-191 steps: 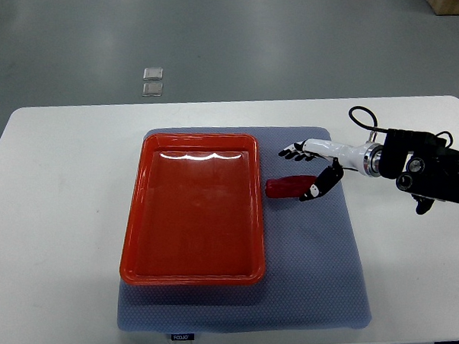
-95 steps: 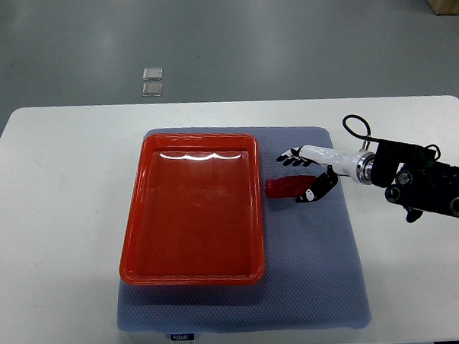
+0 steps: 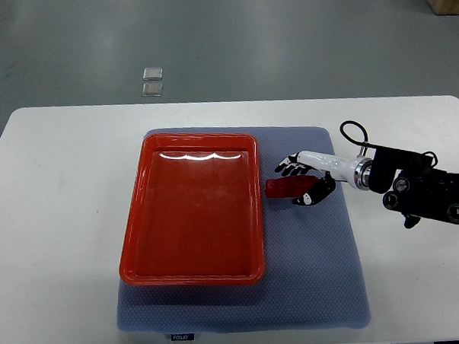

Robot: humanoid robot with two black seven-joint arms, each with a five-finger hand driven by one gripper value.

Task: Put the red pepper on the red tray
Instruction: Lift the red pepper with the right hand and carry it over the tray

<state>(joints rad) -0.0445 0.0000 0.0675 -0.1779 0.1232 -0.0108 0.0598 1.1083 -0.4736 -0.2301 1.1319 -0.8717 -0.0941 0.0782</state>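
I'm seeing the right hand (image 3: 304, 180) straddling the red pepper (image 3: 284, 188), fingers (image 3: 291, 166) spread, not clamping it.

The tray (image 3: 193, 208) looks like glossy red plastic, with bright glints along its far wall. Under the tray, the mat (image 3: 316, 275) is matt grey-blue cloth with a fine dimpled weave. The table (image 3: 59, 233) beneath is smooth, matt white. Just right of the tray, the pepper (image 3: 286, 188) has a smooth, faintly shiny red skin. The right hand (image 3: 305, 179) has a glossy white shell and black fingers.
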